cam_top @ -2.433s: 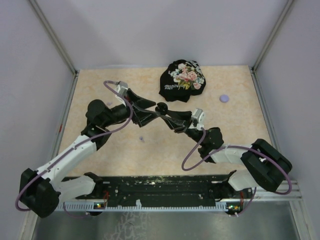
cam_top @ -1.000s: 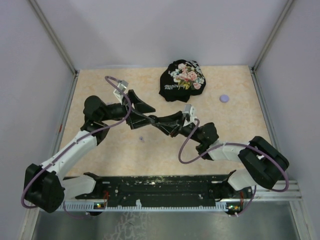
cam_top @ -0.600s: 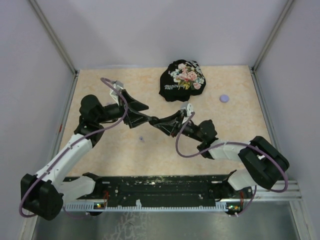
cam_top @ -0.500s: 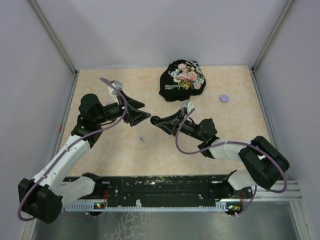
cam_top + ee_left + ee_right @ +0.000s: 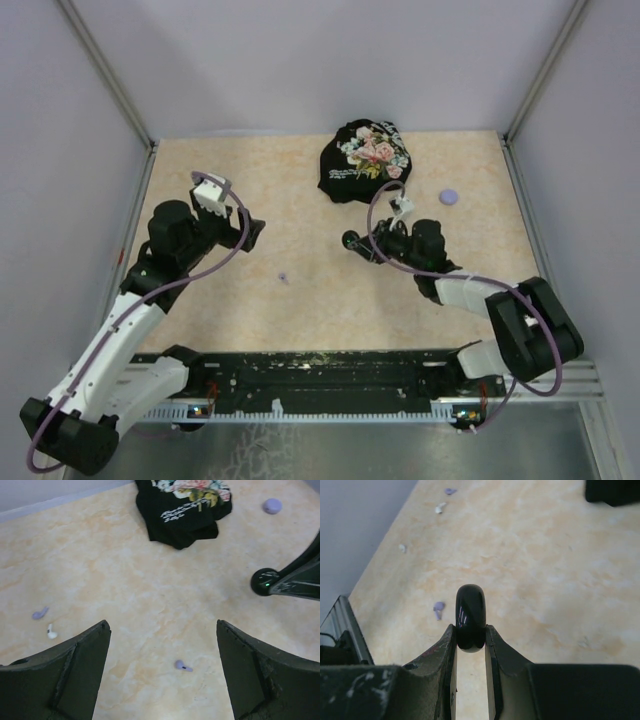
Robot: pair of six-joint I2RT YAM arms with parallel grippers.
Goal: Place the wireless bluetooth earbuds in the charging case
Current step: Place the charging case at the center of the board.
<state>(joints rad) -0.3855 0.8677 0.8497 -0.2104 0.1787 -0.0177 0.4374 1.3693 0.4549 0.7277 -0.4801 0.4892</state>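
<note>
Black puck (image 5: 470, 614), maybe case, clamped in right claw (image 5: 470, 631) per wrist view; left claw (image 5: 162, 626) gapes empty.

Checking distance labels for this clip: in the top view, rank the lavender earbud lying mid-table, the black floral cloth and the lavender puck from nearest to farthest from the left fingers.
1. Lavender earbud: mid-table, just right of the left fingers and nearer the bases.
2. Black floral cloth: far edge, about centre.
3. Lavender puck: far right, beyond the cloth.
</note>
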